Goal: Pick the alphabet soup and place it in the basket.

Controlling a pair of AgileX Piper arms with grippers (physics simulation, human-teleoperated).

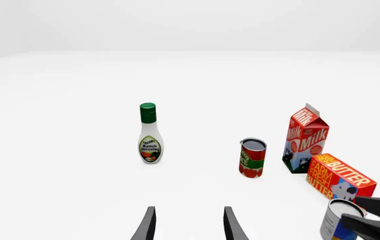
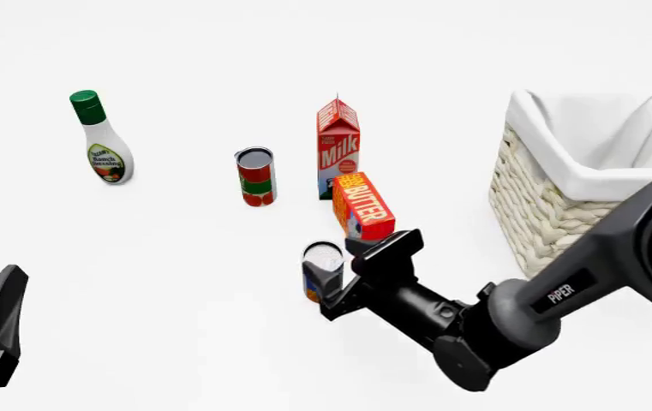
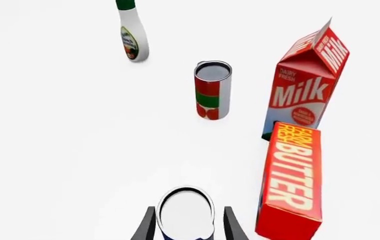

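The right gripper (image 2: 328, 289) has its fingers on either side of the alphabet soup (image 2: 322, 267), which stands upright on the table (image 2: 165, 257); whether they press the can, I cannot tell. The butter box (image 2: 362, 205) sits just beside it at one o'clock. The basket (image 2: 554, 201) stands at three o'clock, open table between. The left gripper (image 1: 188, 225) hangs open over bare table, holding nothing.
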